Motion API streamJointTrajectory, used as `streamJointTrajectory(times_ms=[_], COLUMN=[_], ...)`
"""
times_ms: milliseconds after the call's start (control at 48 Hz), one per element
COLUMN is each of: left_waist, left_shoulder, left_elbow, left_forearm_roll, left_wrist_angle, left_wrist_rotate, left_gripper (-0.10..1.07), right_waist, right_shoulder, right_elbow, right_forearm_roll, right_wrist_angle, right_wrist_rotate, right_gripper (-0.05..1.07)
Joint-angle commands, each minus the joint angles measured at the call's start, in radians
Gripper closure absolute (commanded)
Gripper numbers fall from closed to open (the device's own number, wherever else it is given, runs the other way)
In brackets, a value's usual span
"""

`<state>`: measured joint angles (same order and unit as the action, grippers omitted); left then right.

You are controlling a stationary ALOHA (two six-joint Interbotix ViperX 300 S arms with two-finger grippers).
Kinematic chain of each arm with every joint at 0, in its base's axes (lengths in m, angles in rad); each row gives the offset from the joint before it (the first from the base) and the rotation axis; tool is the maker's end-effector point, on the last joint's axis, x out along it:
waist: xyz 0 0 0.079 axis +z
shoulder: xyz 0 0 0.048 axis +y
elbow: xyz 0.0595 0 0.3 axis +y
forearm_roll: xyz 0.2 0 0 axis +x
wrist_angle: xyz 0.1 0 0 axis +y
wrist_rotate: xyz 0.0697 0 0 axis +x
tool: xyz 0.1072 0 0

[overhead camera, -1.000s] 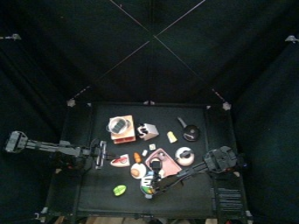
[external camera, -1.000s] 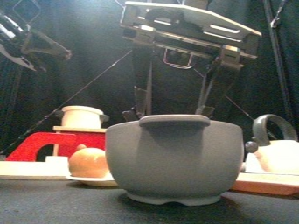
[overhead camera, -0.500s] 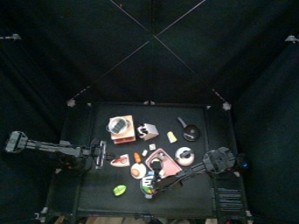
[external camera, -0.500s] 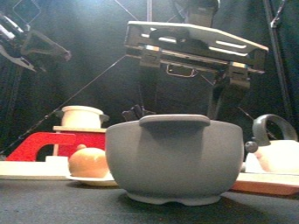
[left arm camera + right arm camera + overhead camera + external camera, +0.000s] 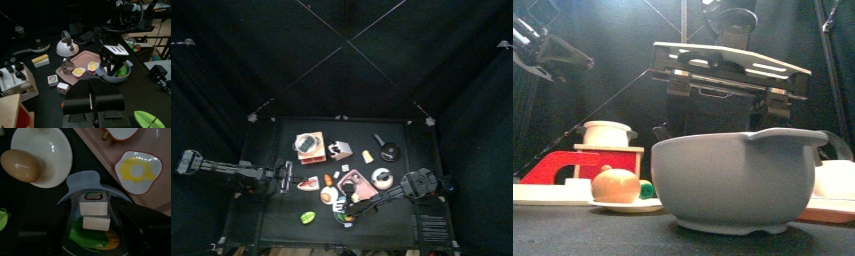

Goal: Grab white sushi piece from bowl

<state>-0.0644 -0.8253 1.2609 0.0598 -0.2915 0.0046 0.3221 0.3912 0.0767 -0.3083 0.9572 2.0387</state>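
Note:
The pale teal-grey bowl (image 5: 93,182) stands near the table's front, large in the front view (image 5: 734,185) and small in the top view (image 5: 341,208). It holds two white sushi pieces, one (image 5: 94,208) on top of the other (image 5: 96,223), over green and yellow food. My right gripper (image 5: 97,215) reaches down into the bowl, with its jaws open on either side of the white pieces. My left gripper (image 5: 92,97) is shut and empty and rests at the table's left (image 5: 285,180).
A white plate (image 5: 50,148) with a brown egg (image 5: 19,165) sits beside the bowl. A pink tray (image 5: 133,143) carries a fried-egg dish (image 5: 140,168). A kettle (image 5: 65,47), a red toy box (image 5: 573,165) and a green leaf (image 5: 309,216) stand around.
My right gripper has come down into the bowl. In the front view the bowl has shifted right. The left arm has not moved.

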Motion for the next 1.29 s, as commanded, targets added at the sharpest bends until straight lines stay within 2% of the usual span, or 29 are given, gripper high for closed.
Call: streamJointTrajectory(times_ms=[0, 188, 333, 729, 1000, 1271], left_waist=[0.002, 0.002, 0.002, 0.000, 0.000, 0.002], left_shoulder=[0.002, 0.002, 0.002, 0.002, 0.002, 0.002], left_elbow=[-0.012, -0.011, -0.011, -0.011, -0.011, -0.012], left_forearm_roll=[0.002, 0.002, 0.000, 0.002, -0.002, -0.002], left_wrist_angle=[-0.005, -0.005, -0.005, -0.005, -0.005, -0.005], left_wrist_rotate=[0.002, 0.002, 0.002, 0.002, 0.002, 0.002], left_gripper=[1.00, 1.00, 1.00, 1.00, 1.00, 1.00], right_waist=[-0.002, -0.002, -0.002, -0.002, 0.003, 0.005], right_shoulder=[-0.017, -0.011, -0.011, -0.032, -0.075, -0.071], right_elbow=[-0.017, -0.015, -0.017, -0.049, -0.063, -0.109], right_forearm_roll=[-0.002, 0.000, 0.000, -0.006, -0.011, -0.006], right_wrist_angle=[-0.003, -0.003, -0.003, 0.015, 0.094, 0.156], right_wrist_rotate=[-0.002, -0.003, -0.003, -0.009, -0.029, -0.084], right_gripper=[0.09, 0.09, 0.14, 0.43, 0.43, 0.43])
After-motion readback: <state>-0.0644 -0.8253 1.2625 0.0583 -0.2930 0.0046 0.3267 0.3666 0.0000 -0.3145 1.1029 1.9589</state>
